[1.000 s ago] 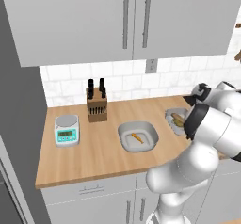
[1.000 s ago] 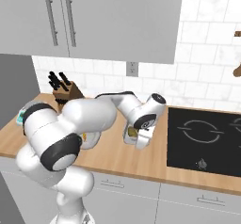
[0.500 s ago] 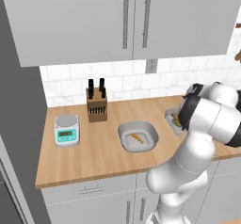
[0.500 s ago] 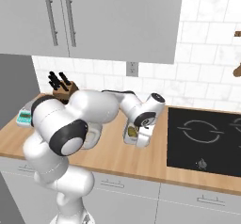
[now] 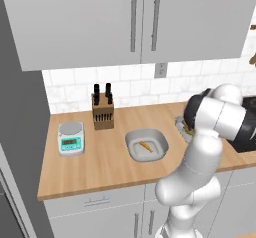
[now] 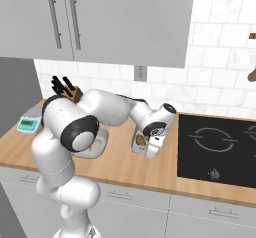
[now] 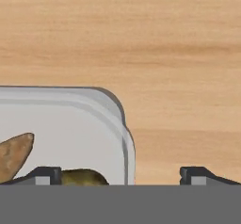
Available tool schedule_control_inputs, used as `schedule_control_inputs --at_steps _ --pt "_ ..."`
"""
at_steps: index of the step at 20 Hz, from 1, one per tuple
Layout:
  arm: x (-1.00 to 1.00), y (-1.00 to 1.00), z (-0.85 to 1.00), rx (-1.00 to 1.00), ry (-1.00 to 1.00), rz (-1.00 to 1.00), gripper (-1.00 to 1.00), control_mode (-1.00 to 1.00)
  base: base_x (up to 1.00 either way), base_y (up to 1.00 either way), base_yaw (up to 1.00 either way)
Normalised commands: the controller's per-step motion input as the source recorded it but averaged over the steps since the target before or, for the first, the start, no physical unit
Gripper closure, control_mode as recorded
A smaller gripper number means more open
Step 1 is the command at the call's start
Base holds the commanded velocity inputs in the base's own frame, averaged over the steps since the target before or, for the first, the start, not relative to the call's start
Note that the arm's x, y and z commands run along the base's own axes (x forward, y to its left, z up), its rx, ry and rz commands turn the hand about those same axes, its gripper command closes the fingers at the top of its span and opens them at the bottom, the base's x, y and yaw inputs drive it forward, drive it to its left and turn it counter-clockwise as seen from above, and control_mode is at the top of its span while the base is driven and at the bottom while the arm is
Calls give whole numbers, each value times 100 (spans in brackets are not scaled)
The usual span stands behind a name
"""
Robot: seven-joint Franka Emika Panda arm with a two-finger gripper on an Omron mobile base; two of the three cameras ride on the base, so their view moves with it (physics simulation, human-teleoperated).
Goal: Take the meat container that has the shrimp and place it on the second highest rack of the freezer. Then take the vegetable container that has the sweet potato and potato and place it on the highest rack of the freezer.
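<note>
1. The arm has swung its elbow rightward; the gripper (image 7: 120, 175), jaws wide apart, hovers astride the rim of the vegetable container (image 7: 70, 124).
2. The meat container (image 5: 146, 145) sits untouched on the tabletop (image 5: 100, 167).
3. Judgement: the wrong tray is being approached first.

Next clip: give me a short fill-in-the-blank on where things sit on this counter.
1. The wide tray holds one small ____ piece.
2. The open gripper straddles one wall of the small tray; one of its fingers is inside and the other is over the ____.
3. The knife block stands against the wall behind the ____.

Missing: orange; counter; scale
</note>
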Motion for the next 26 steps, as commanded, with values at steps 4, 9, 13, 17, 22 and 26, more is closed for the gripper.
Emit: schedule_control_inputs --at_steps 4,9,13,17,22,26 --pt "0 1 -28 1 1 0 -100 -100 0 0 0" --pt "0 36 -43 0 4 2 100 -100 0 0 0" --pt "0 41 -44 0 2 3 100 -100 0 0 0" --pt "-7 23 -14 0 -4 -1 100 -100 0 0 0" --pt "-43 3 23 5 -8 -2 100 -100 0 0 0" --pt "-46 11 83 13 -7 16 100 -100 0 0 0"
